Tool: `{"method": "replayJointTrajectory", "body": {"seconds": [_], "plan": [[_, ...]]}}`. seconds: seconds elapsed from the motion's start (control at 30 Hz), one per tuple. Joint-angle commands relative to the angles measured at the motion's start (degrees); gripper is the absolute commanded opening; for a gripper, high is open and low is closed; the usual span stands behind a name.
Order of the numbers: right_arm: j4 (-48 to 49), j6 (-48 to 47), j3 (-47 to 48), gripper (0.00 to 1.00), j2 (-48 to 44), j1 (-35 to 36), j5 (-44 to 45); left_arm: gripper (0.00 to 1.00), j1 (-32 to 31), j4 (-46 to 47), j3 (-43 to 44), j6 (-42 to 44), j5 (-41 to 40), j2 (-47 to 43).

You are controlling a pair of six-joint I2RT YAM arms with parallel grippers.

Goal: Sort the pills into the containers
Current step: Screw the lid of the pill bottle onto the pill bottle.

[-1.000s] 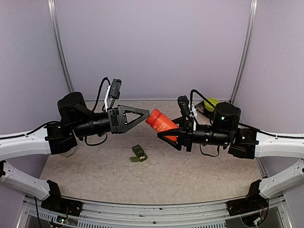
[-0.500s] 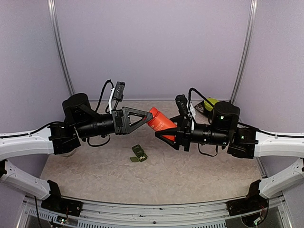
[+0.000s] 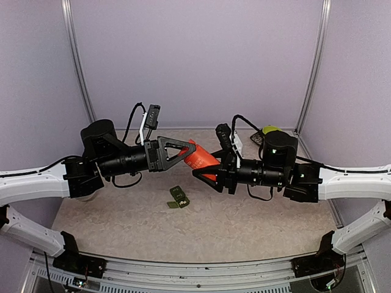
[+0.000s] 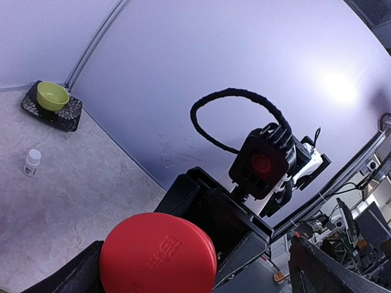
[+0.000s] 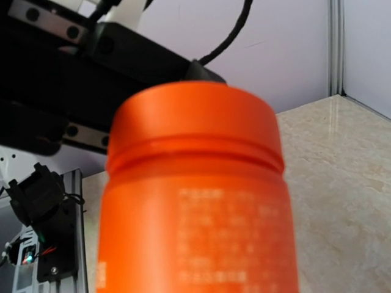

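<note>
Early: R tool (image 3: 204, 172) grips orange bottle (image 3: 197, 157), cap (image 4: 157, 253) on; L tool (image 3: 186, 149) wide open round cap; containers (image 3: 178, 197) on tabletop (image 3: 244, 213), sorting not begun.

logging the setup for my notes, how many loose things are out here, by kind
bottles: 2 (orange bottle, white bottle)
bowl: 1
tray: 1
pill box: 1
total: 5

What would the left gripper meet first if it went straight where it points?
The red cap of the orange bottle in the right gripper; the open left gripper looks almost around it, depth unclear.
</note>
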Motion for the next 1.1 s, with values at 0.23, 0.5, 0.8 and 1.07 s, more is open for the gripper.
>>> {"method": "replayJointTrajectory", "body": {"seconds": [0.23, 0.5, 0.8, 1.07], "plan": [[0.87, 0.43, 2.82, 0.0, 6.22, 2.89, -1.99, 0.99, -1.01, 3.13, 1.15, 0.73, 2.42, 0.12], [0.94, 1.0, 3.43, 0.0, 8.99, 4.21, -2.65, 0.99, -1.49, 3.24, 1.78, 1.35, 2.97, -0.05], [-0.14, 0.64, 3.72, 0.0, 5.92, 4.68, -2.82, 0.99, -1.34, 0.99, 2.06, 2.58, 0.76, -0.76], [-5.13, -3.62, 4.35, 0.0, -2.45, 4.6, 5.01, 0.99, -0.38, -1.02, 1.18, 2.31, -1.45, -1.93]]}}
